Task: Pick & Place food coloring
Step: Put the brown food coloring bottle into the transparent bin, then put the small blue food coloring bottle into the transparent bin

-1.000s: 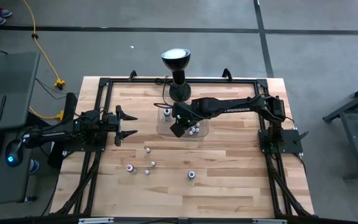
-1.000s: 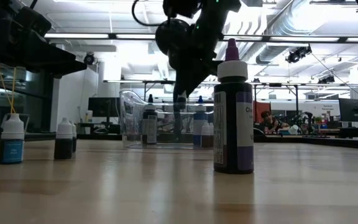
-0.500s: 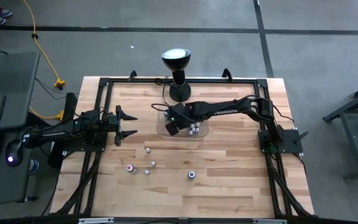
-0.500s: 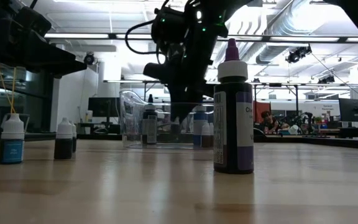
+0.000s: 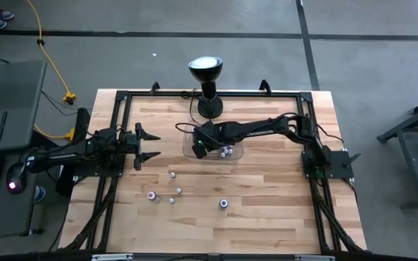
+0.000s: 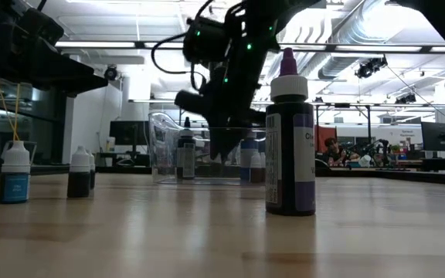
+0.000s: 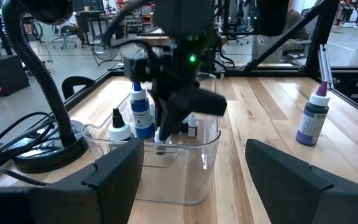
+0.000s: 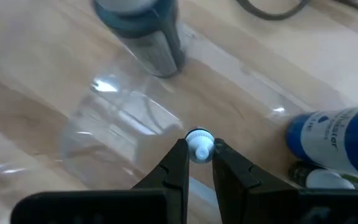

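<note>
A: What do the right gripper's (image 8: pixel 199 163) fingers (image 8: pixel 174 167) hold?

B: They are clamped on the white cap of a small food coloring bottle (image 8: pixel 199 148), low inside the clear tray (image 5: pixel 236 151) that sits in front of the black lamp (image 5: pixel 206 85).

A: And what is in the tray?

B: A blue-labelled bottle (image 7: pixel 142 112), a white-capped bottle (image 7: pixel 119 127) beside it, and a few smaller ones (image 5: pixel 226 151) toward the tray's far side from the left arm.

A: Outside the tray?

B: Five bottles (image 5: pixel 173 185) stand on the table (image 5: pixel 267 210), well apart from the tray on the side away from the lamp; one of them is a dark bottle with a purple tip (image 6: pixel 290 139).

A: The left gripper (image 5: pixel 148 146)?

B: Fingers apart, waiting well clear of the tray, near the table's left edge.

A: Changed from a second ago?

B: The right gripper has shifted toward the tray's left end and sunk lower into it; the loose bottles have not moved.
</note>
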`<state>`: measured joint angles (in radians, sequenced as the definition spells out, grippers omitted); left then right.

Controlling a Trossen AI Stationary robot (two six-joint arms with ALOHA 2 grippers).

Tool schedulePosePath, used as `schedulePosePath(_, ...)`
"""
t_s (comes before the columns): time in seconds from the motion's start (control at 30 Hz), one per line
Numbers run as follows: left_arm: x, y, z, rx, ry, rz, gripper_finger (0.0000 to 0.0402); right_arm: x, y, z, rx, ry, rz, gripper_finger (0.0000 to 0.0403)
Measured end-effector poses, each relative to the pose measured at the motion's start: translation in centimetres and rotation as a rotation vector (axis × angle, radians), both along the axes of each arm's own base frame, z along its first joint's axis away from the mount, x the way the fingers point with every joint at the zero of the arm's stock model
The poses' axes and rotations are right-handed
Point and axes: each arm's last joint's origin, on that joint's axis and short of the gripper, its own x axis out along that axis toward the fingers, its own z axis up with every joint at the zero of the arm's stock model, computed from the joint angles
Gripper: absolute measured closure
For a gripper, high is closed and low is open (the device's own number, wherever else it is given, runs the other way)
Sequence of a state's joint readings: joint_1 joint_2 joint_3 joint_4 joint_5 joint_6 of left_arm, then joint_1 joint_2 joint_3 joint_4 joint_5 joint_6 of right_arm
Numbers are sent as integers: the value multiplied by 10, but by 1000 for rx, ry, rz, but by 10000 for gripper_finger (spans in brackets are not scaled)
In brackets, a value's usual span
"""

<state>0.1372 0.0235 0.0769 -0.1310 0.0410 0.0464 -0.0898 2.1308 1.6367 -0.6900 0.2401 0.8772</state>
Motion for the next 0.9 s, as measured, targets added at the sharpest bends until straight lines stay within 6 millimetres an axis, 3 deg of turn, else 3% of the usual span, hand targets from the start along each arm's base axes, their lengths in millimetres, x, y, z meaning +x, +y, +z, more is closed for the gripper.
schedulePosePath(0.37,0,0,0,0,0,0,124,8,-1,-5,-4,0,20,360)
schedulePosePath(0.9,0,0,0,0,0,0,124,6,5,-7,-4,37,67,288)
